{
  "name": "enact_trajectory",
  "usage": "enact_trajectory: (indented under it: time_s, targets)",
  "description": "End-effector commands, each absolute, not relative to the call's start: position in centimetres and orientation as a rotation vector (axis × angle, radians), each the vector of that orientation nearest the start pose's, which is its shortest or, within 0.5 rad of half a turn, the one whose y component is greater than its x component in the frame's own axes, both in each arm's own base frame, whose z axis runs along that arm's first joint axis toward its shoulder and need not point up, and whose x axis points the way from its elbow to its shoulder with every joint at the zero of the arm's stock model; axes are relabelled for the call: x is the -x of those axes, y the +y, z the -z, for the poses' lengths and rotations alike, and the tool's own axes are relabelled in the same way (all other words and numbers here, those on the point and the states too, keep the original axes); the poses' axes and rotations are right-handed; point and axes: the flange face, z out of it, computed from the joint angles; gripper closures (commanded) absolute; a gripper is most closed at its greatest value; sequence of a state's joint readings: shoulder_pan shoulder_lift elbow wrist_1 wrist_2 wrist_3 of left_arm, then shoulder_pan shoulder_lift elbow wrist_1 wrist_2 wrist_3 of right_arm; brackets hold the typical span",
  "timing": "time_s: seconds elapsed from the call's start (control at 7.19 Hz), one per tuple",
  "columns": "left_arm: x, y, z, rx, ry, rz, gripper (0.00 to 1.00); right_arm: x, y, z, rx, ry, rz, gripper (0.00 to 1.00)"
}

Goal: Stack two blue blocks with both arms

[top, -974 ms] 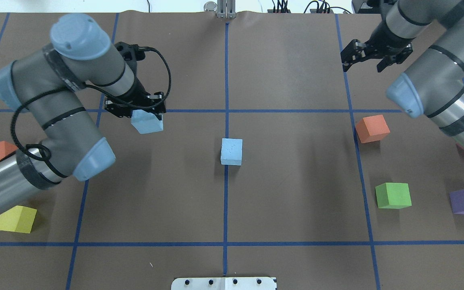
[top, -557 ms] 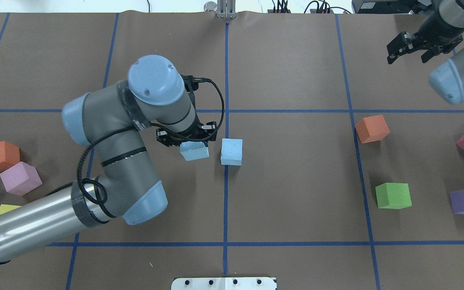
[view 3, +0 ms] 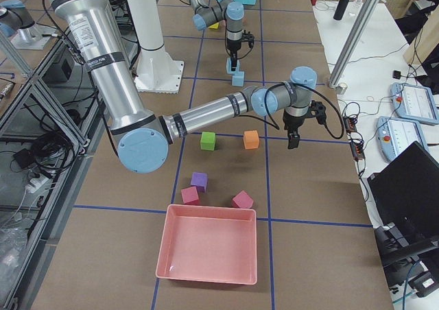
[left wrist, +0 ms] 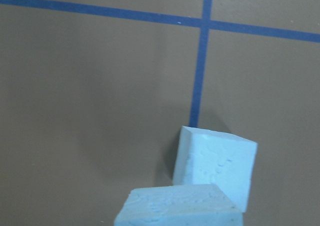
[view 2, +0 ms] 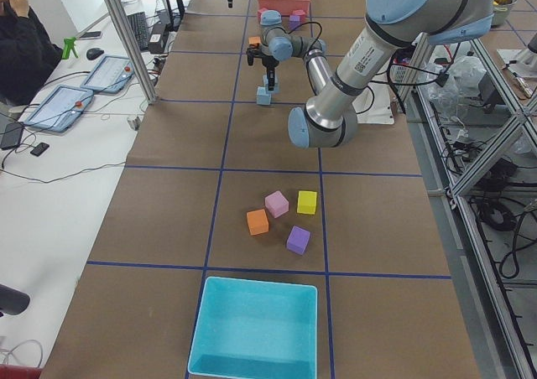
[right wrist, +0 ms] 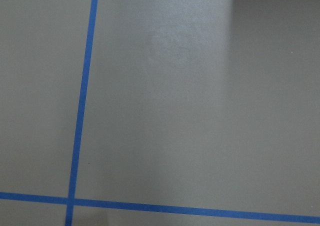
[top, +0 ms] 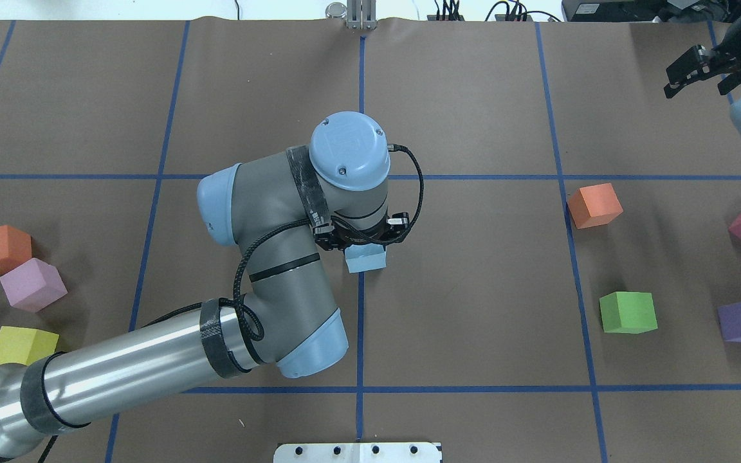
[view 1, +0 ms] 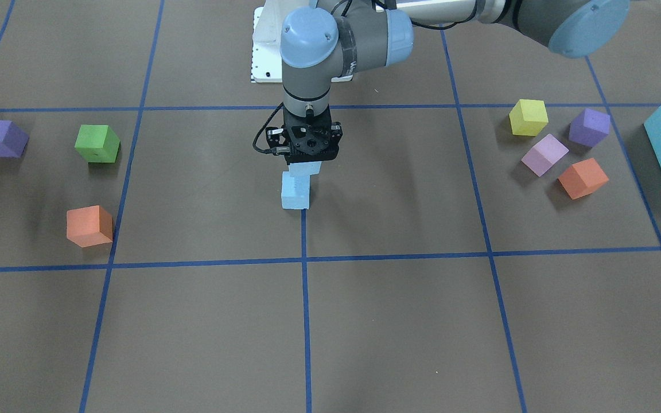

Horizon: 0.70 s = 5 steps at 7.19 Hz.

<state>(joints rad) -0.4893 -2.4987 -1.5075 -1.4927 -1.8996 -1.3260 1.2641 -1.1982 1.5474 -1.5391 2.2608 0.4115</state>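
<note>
Left fingers (top: 388, 238) pinch upper block (view 1: 306, 168) just above lower block (view 1: 295, 192) on worktop (view 1: 422, 321). Right fingers (top: 674, 87) spread, well apart.

I log one pale blue foam cube (view 1: 295, 195) lying flat near the middle of the table (view 1: 422, 321), well away from every edge. The second blue cube (view 1: 306, 168) is clamped in the left gripper (view 1: 306, 163) just above the first, not squarely over it. I cannot tell whether they touch.
</note>
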Motion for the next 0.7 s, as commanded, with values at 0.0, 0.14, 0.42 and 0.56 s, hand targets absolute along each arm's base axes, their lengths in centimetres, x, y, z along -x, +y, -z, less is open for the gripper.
enact_trajectory:
  time_s: [0.0, 0.14, 0.42, 0.56]
  targets:
    - [-60.47, -43.88, -11.28, -0.016, 0.825, 0.081, 0.54, 12.72, -63.29, -46.36, -0.099, -0.765, 0.032, 0.0]
    - [-60.79, -44.17, -11.67, -0.031, 0.814, 0.068, 0.54, 12.71, -63.29, -46.37, -0.099, -0.763, 0.03, 0.0]
    - [-60.93, -44.76, -11.77, -0.037, 0.812, 0.064, 0.54, 12.71, -63.31, -46.44, -0.097, -0.763, 0.03, 0.0]
    - [-60.96, -44.78, -11.6, -0.038, 0.814, 0.064, 0.54, 12.71, -63.31, -46.44, -0.097, -0.763, 0.03, 0.0]
